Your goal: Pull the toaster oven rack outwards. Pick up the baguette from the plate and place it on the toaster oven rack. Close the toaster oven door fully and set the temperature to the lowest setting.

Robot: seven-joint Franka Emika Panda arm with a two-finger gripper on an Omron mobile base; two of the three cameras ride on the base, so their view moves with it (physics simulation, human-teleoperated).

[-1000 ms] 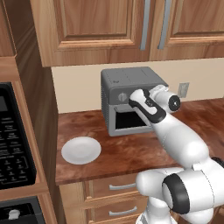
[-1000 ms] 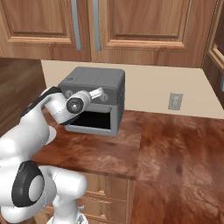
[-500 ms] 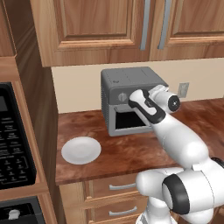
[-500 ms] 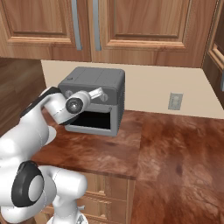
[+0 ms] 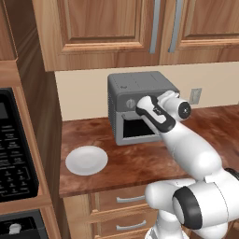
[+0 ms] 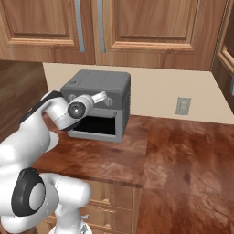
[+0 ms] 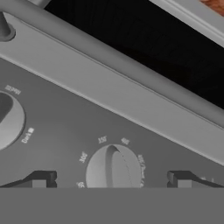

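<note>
Grey toaster oven (image 5: 140,109) unmoved | gripper (image 7: 113,180) unchanged, open astride knob (image 7: 113,168)

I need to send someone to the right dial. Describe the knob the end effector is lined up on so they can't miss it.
Find the dark-grey toaster oven on the wooden counter under the wall cabinets. Its knobs sit in a row above the closed door. The knob is the one between the open end effector's fingertips, ringed by temperature numbers, unlike its neighbour.

wood cabinets (image 5: 107,28) | brown counter (image 6: 183,155) | beige wall (image 6: 160,93)
</note>
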